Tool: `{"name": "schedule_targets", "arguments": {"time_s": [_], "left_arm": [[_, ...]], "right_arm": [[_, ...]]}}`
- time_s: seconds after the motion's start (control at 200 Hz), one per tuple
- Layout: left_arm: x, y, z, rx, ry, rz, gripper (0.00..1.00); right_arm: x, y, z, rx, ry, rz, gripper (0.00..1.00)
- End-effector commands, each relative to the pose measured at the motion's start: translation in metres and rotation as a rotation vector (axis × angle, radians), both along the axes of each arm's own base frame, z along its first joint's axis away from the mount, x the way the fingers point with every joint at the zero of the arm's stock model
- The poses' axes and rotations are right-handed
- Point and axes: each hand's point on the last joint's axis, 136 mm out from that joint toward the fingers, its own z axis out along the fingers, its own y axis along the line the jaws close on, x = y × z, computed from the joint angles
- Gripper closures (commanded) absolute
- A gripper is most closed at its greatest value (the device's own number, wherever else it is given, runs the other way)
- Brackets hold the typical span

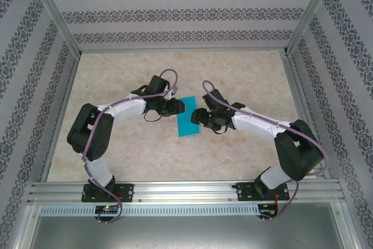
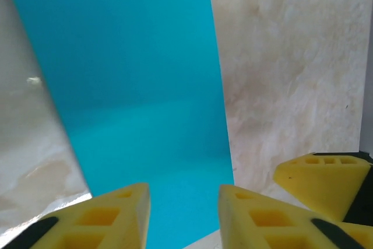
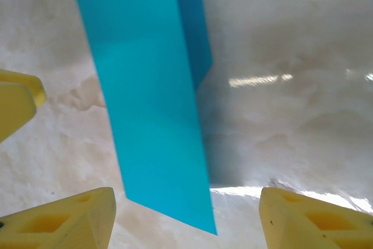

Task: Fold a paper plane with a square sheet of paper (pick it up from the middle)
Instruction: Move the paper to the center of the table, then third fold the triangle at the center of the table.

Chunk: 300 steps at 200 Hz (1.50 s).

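Observation:
The square sheet of paper (image 1: 187,122) is turquoise-blue and looks folded lengthwise into a narrow strip at mid-table between the two arms. My left gripper (image 1: 179,107) is at its upper left edge. In the left wrist view the sheet (image 2: 134,86) runs between my yellow fingers (image 2: 122,214), and the left gripper (image 2: 183,205) stands open with a clear gap. My right gripper (image 1: 197,115) is at the sheet's right edge. It is wide open (image 3: 186,197) over the sheet's near corner (image 3: 151,115), which casts a shadow on the table. A paper plane is out of view.
The beige marbled tabletop (image 1: 245,80) lies all around the sheet. Patterned walls and metal frame posts (image 1: 55,16) enclose it on three sides. A yellow finger of the right gripper (image 2: 323,179) shows close beside my left fingers.

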Motion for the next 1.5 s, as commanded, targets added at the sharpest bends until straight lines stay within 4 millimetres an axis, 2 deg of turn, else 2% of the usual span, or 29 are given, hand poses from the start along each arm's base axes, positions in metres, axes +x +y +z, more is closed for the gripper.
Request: {"name": "schedule_targets", "arguments": {"time_s": [0.0,0.31,0.475,0.679,0.814,0.909,1.179,1.314,1.494], "left_arm": [[0.011,-0.017,0.003,-0.049,-0.008,-0.022,0.67],[0.021,-0.016,-0.024,0.018,0.018,-0.022,0.69],[0.022,-0.015,-0.025,0.035,0.012,-0.025,0.69],[0.023,-0.013,-0.028,0.042,0.011,-0.024,0.69],[0.025,-0.013,-0.029,0.046,0.007,-0.024,0.7],[0.026,-0.012,-0.035,0.056,0.01,-0.025,0.71],[0.026,-0.011,-0.051,0.082,0.03,-0.032,0.74],[0.024,-0.01,-0.057,0.092,0.041,-0.039,0.75],[0.023,-0.01,-0.058,0.095,0.044,-0.046,0.76]], "right_arm": [[-0.002,0.01,0.005,0.085,0.011,-0.003,0.35],[-0.012,0.015,-0.019,0.12,0.065,0.024,0.39],[-0.013,0.021,-0.026,0.151,0.093,0.023,0.44],[-0.015,0.023,-0.026,0.18,0.099,0.014,0.56],[-0.017,0.019,-0.027,0.185,0.111,-0.02,0.72],[-0.018,0.016,-0.026,0.173,0.118,-0.044,0.79],[-0.018,0.011,-0.015,0.172,0.103,-0.071,0.82],[-0.013,0.016,-0.009,0.196,0.092,-0.067,0.93],[-0.002,0.028,-0.008,0.228,0.079,-0.068,0.98]]}}
